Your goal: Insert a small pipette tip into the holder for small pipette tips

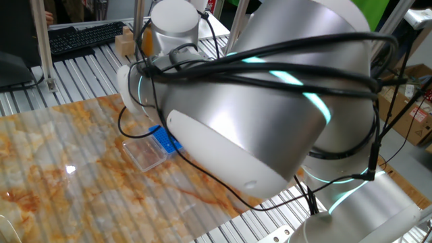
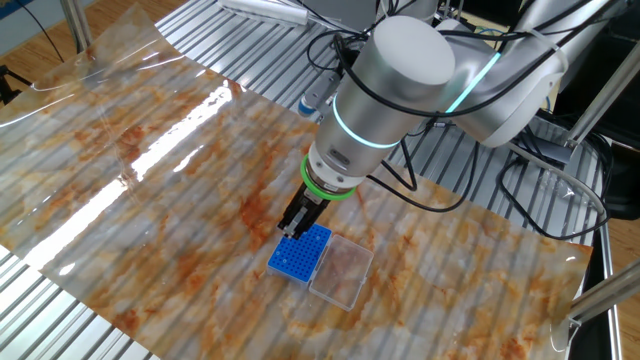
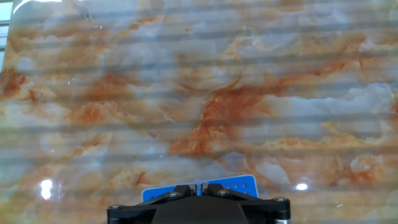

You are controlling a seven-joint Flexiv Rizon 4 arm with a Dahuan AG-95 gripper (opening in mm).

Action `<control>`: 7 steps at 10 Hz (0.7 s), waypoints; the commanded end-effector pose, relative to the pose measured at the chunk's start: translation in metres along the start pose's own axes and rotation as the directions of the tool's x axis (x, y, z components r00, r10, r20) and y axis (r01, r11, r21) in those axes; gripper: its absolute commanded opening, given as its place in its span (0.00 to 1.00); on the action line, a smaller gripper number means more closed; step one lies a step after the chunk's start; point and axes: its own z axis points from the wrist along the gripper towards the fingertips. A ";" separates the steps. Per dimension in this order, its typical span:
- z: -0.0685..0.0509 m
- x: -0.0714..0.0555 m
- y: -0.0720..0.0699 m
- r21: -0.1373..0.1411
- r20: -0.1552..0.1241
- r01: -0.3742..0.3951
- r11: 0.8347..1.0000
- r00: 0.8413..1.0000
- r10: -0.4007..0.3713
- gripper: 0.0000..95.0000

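Fingers (image 3: 186, 189) come first in the hand view, at the bottom edge: the two dark tips sit drawn close together, with only a thin seam between them, and nothing can be made out in that seam. The tip is too small to see in any view, so whether the gripper (image 2: 293, 228) has it pinched cannot be told; the narrow gap would suit holding so thin a thing, but that is a judgement. Just behind the fingers lies the blue rack (image 3: 236, 185), a strip of its holed top peeping out. The other fixed view shows the gripper low over the rack's (image 2: 301, 253) far end, right at the grid or barely above it; contact cannot be confirmed. The clear tray (image 2: 342, 271) lies touching the rack's side on the marbled sheet (image 2: 150, 190). In the remaining fixed view the arm (image 1: 256, 115) hides the gripper, leaving a corner of the rack (image 1: 165, 140) and the tray (image 1: 144, 153). The task looks late: approach and alignment appear done, while seating the tip in a hole, letting go and lifting away appear left.
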 end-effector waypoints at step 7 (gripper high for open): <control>0.000 0.000 0.000 0.001 0.021 0.015 1.000 1.000 -0.015 0.00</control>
